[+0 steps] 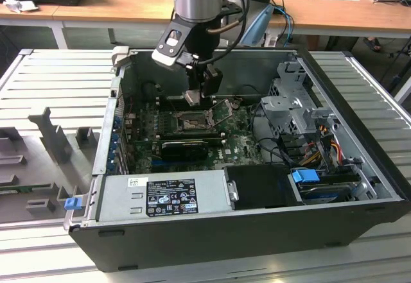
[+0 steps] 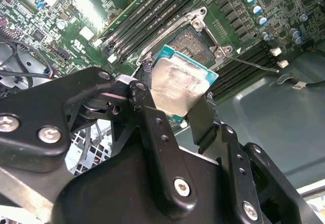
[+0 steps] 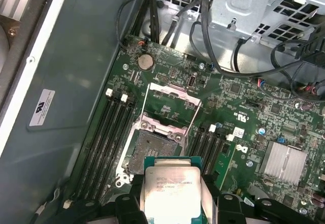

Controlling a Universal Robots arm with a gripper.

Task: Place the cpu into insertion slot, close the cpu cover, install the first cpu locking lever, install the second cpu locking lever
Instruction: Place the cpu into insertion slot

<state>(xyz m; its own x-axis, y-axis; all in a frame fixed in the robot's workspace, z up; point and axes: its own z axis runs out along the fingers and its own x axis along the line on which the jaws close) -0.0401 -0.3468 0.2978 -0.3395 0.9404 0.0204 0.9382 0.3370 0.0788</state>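
While the cpu (image 2: 180, 89) is pinched by its edges between the jaws of the gripper (image 2: 175, 99), it is held just above the insertion slot (image 3: 152, 150).
The slot is left bare on the green motherboard (image 3: 244, 132), and the cpu cover (image 3: 175, 89) is seen swung open beside it.

Exterior view raised and set back, looking down into the open computer case (image 1: 212, 231) with the arm (image 1: 198, 0) at its far side, both wrist views close over the motherboard (image 3: 244, 107), facing down from different sides, sharing the insertion slot (image 3: 152, 150) and the cpu (image 3: 171, 188)
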